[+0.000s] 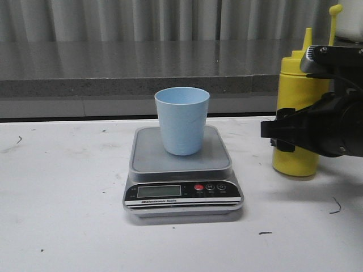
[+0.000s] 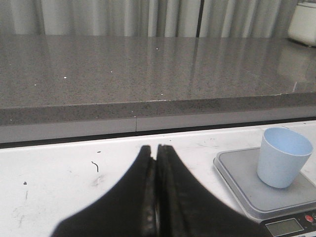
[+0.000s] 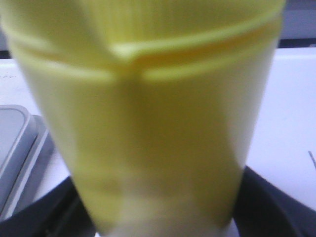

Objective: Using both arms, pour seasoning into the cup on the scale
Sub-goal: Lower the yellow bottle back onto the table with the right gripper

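Front view shows the white table (image 1: 62, 215) with a few small dark specks and scratches near its front edge. Nearest the camera, in the middle, sits the scale (image 1: 182, 195), its black front panel with the display and a red button facing forward. The cup (image 1: 182, 120) stands upright on the steel platform, roughly centred, with its open mouth up and nothing visible inside.

To the right, and a little farther back than the front of the scale, the seasoning (image 1: 298, 107) stands upright on the table, well apart from the scale. Its cone nozzle points up, and the small tethered cap rises beside it. The right gripper (image 1: 282, 130) reaches in from the right edge at the bottle's mid height, with black parts on the bottle's left side. In the right wrist view the seasoning (image 3: 148, 118) fills almost the whole picture, blurred, with dark fingers (image 3: 266, 207) low on either side of it. The jaws are spread around the bottle, but whether they press on it cannot be told.

In the left wrist view the left gripper (image 2: 157, 187) hangs over bare table to the left of the scale, its two black fingers pressed together with nothing between them. The cup (image 2: 283, 157) and scale (image 2: 261, 192) lie off to its right.

Farthest back runs a grey speckled counter (image 1: 113, 68), with pale curtains (image 1: 142, 17) behind it.
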Controlling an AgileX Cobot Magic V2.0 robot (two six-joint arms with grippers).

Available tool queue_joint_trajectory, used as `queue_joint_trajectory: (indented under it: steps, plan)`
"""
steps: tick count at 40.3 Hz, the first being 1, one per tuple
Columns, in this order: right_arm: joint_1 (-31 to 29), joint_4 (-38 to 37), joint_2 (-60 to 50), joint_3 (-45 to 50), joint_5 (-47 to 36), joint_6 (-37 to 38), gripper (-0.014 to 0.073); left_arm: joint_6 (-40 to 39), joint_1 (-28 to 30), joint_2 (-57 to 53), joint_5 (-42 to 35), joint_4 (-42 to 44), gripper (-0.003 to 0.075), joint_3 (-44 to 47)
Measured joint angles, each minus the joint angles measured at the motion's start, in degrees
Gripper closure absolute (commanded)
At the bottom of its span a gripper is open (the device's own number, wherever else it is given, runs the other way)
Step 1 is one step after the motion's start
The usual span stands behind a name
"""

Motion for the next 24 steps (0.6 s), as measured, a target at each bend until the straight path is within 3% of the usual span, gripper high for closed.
queue_joint_trajectory:
  steps: [4, 9, 24]
  plan:
    - [0.0, 0.0, 0.0, 0.0, 0.0, 0.0, 0.0059, 0.0, 0.0, 0.0, 0.0, 0.0, 0.074, 0.0]
    - [0.0, 0.0, 0.0, 0.0, 0.0, 0.1, -0.0039, 0.0, 0.0, 0.0, 0.0, 0.0, 0.074, 0.0]
    - [0.0, -1.4, 0.0, 0.5, -1.4, 0.1, -0.0041, 0.0, 0.0, 0.0, 0.0, 0.0, 0.074, 0.0]
